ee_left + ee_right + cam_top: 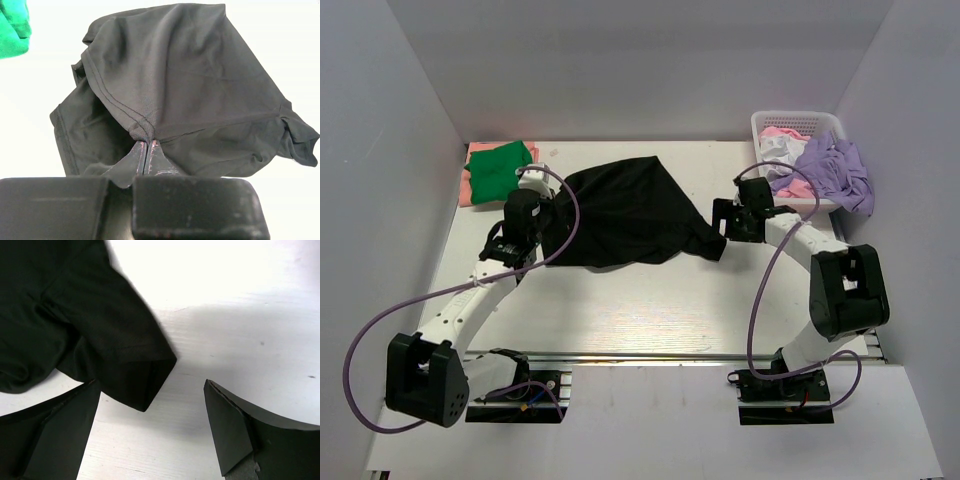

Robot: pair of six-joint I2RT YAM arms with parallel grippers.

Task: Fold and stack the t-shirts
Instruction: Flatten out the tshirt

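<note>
Spreading the black t-shirt: left gripper clamped on its cloth, right gripper open, probably must close on the sleeve lying between its fingers.

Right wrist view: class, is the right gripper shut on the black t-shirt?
No, the right gripper is open: its jaws stand wide apart, clamping nothing of the black t-shirt.

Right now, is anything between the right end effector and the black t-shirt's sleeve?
Nothing visible. The right end effector is open above the white table, and a sleeve of the black t-shirt lies between its fingers, nearer one of them. The left end effector is shut on the same shirt's stitched edge.
</note>
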